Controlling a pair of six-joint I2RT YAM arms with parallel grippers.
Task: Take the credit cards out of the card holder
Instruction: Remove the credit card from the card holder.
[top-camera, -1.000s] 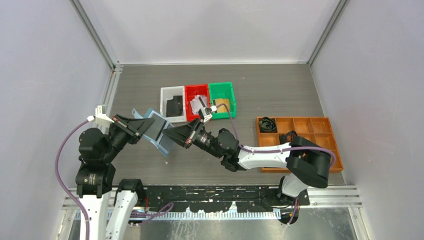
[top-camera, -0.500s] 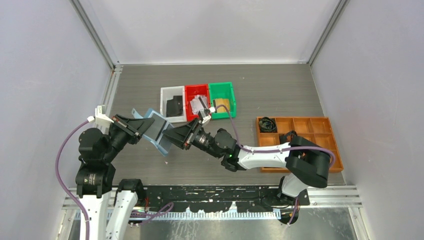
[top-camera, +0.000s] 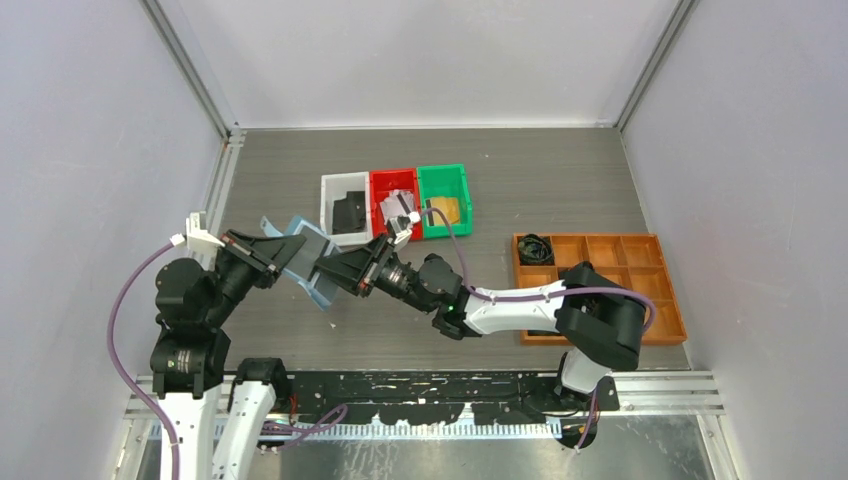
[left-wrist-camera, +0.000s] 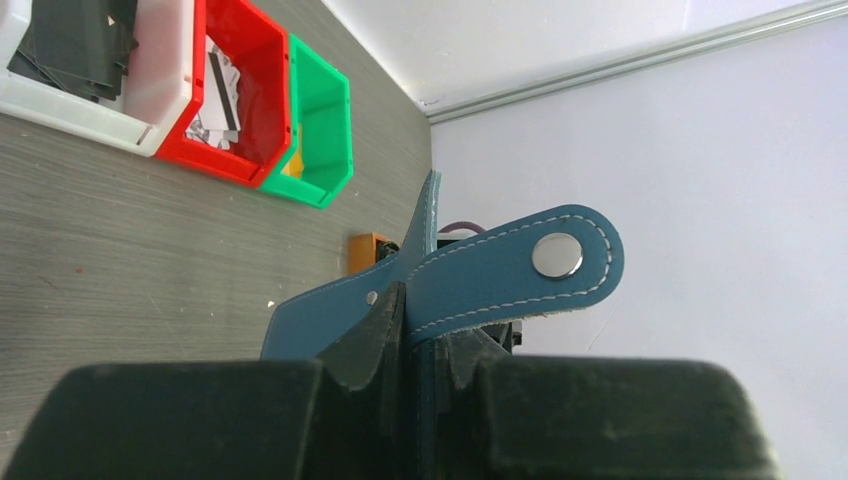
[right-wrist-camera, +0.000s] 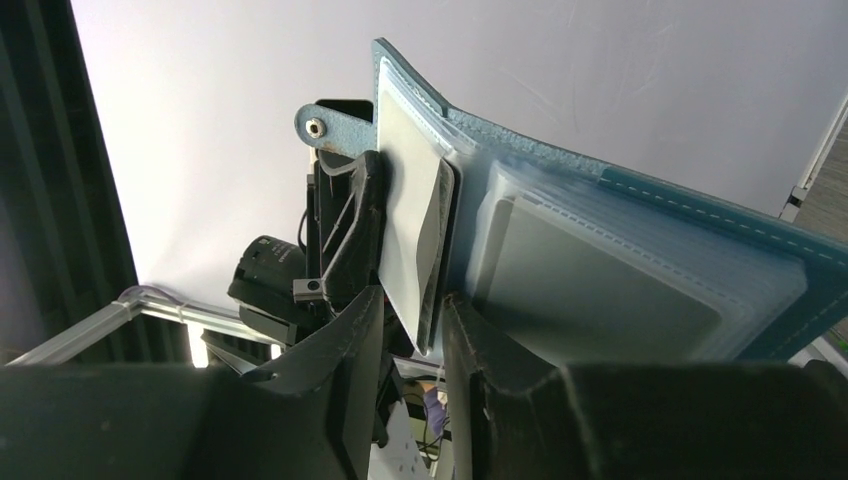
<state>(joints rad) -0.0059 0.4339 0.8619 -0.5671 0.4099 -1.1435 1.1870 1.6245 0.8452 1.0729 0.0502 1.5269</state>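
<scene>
Card holder (top-camera: 316, 285): a soft blue leather-like fold with pale stitching, held off the table (top-camera: 560, 170) between the two arms, in front of the bins. The left gripper (top-camera: 290, 255) is clenched on it; the left wrist view shows the dark, matte fingers (left-wrist-camera: 385, 335) pinching the leather edge-on. Above them curves the rounded tab with its shiny round snap (left-wrist-camera: 556, 256). The right wrist view shows the inside. There the holder lies open and paler blue, with a stack of clear, glossy plastic sleeves (right-wrist-camera: 600, 280) with rounded corners. One thin flat card (right-wrist-camera: 415, 240), pale with a dark edge, stands out from the fold. The right gripper (right-wrist-camera: 412, 310) has its jaws parted, and the card's lower corner sits in the gap between them. Whether either finger touches the card I cannot tell. The top view shows the three hard plastic bins in a row, touching side by side. The white bin (top-camera: 330, 185) holds black cards (top-camera: 349, 212), the red bin (top-camera: 392, 175) holds silver-grey ones (top-camera: 395, 208) and the green bin (top-camera: 443, 170) a gold one (top-camera: 447, 208). It also shows the orange tray (top-camera: 610, 262), well apart to the right, with a coiled black cable (top-camera: 535, 247) in its far left compartment.
</scene>
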